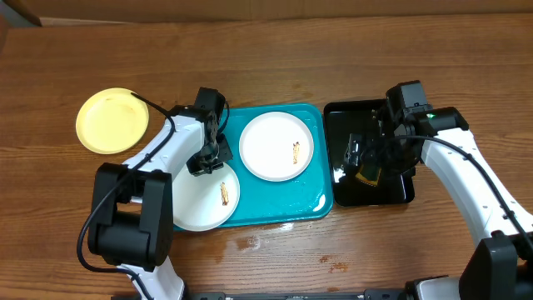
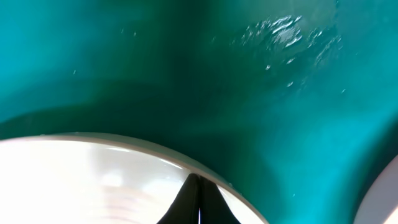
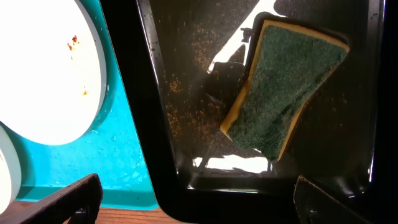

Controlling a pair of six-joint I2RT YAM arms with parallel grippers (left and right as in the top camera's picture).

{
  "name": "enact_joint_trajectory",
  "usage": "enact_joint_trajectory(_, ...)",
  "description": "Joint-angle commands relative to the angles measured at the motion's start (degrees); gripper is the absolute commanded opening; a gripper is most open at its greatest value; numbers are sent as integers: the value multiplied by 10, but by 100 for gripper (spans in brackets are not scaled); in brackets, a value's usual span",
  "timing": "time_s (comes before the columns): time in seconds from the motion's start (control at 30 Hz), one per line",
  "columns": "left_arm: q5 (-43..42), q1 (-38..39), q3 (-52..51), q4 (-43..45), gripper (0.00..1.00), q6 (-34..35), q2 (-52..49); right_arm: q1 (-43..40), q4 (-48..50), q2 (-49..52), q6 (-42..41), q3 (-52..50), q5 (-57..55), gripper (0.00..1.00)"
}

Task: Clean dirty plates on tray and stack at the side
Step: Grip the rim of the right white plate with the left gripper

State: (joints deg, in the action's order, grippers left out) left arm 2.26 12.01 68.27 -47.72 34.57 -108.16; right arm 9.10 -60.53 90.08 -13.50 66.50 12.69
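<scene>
From overhead, the turquoise tray (image 1: 275, 208) sits mid-counter (image 1: 350, 58) with two plates on it. The far white plate (image 1: 276, 146) lies wholly inside. The near white plate (image 1: 204, 198) overhangs the tray's left and near edges. Each carries a small brown smear. The yellow plate (image 1: 112, 120) rests on the wood, left of the tray and apart from it. The left end effector (image 1: 210, 161) hangs over the near plate's far rim. The right end effector (image 1: 364, 158) is over the black tray (image 1: 398, 190), above a sponge (image 1: 367, 173).

In the left wrist view, the fingers (image 2: 186, 205) are pressed together with nothing visible between them, above the plate's edge.

In the right wrist view, the fingers (image 3: 71, 200) are spread wide and empty, and the green-faced sponge lies in the black tray.
</scene>
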Motion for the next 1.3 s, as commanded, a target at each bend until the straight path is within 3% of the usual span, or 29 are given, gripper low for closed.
enact_joint_trajectory(0.0,12,-1,-4,26,4,-17,-5,2,2,0,0,10,-2,100)
enact_joint_trajectory(0.33,14,-1,1,123,10,-128,-5,2,2,0,0,10,-2,100)
enact_joint_trajectory(0.5,14,-1,74,62,20,-188,-5,2,2,0,0,10,-2,100)
enact_joint_trajectory(0.67,-27,4,165,-17,26,-187,-5,2,2,0,0,10,-2,100)
enact_joint_trajectory(0.83,-60,23,161,-8,44,-187,-9,2,2,0,0,10,-2,100)
enact_joint_trajectory(0.93,-59,30,139,10,47,-181,-13,2,2,0,0,10,-2,100)
enact_joint_trajectory(1.27,-83,38,78,81,45,-179,-15,2,2,0,0,10,-2,100)
